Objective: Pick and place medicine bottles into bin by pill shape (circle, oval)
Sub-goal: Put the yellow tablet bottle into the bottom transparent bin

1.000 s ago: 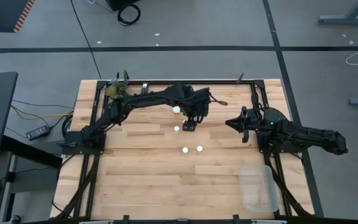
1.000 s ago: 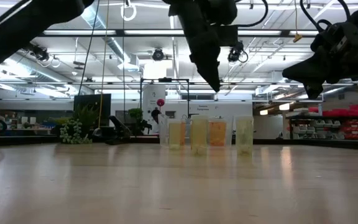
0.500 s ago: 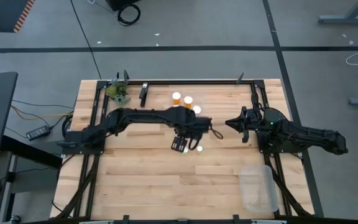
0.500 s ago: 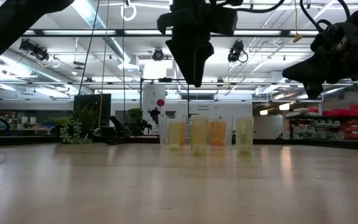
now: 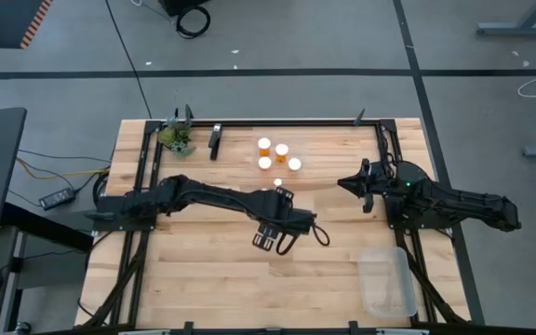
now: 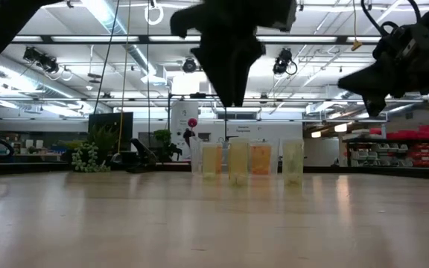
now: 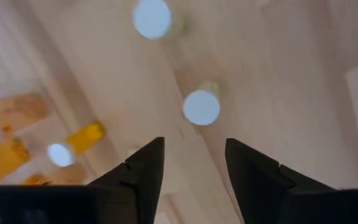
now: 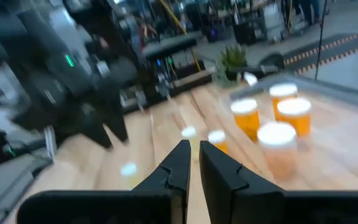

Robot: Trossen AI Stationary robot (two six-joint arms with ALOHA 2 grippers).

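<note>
Several orange medicine bottles with white caps stand in a cluster (image 5: 280, 154) at the table's far middle, and one more (image 5: 277, 182) stands a little nearer. My left gripper (image 5: 270, 242) hangs above the table's middle, pointing steeply down. It is open with nothing between its fingers. In the left wrist view a white-capped bottle (image 7: 201, 107) stands upright on the wood just beyond the fingertips (image 7: 194, 149), and another (image 7: 152, 17) farther off. My right gripper (image 5: 345, 183) waits shut at the right, clear of everything. The clear bin (image 5: 387, 279) lies at the near right.
A green leafy clump (image 5: 176, 137) and a dark bar (image 5: 215, 141) sit at the far left. Black frame rails (image 5: 142, 177) run along the left, far and right sides. In the low view, the bottles (image 6: 238, 162) stand in a row across the middle.
My left gripper has swung from the far bottle cluster toward the table's near edge, rolling as it went, and now hangs over the two nearer bottles at the middle. The bottles have stayed where they were.
</note>
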